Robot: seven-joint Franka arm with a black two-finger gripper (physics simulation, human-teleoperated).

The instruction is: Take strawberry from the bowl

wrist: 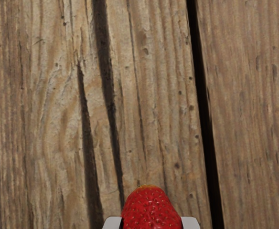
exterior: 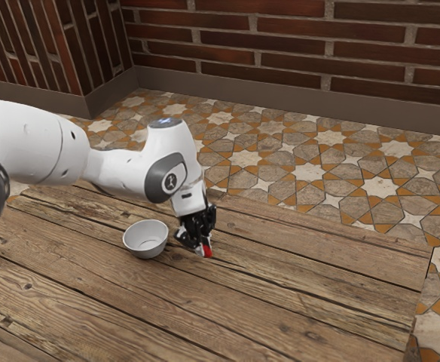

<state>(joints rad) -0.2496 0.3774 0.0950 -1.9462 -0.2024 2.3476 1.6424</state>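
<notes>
The strawberry (wrist: 151, 210) is outside the white bowl (exterior: 146, 254), at the low end of the gripper (exterior: 206, 249), whose 2 fingers (wrist: 190, 223) grasp it from opposite sides. Whether it touches the wooden table (exterior: 295, 294) or hangs just above, I cannot tell. It should be light, softish and easily bruised, its seeded skin giving some grip; a gentle squeeze across its widest part suits it. In the exterior view the bowl lies near it, towards 9 o'clock; the arm (exterior: 122, 170) reaches in from 10 o'clock, and the brick wall (exterior: 295, 38) rises towards 1 o'clock. The arm carries a pale emblem (exterior: 171, 182); no brand name or lettering is readable.
</notes>
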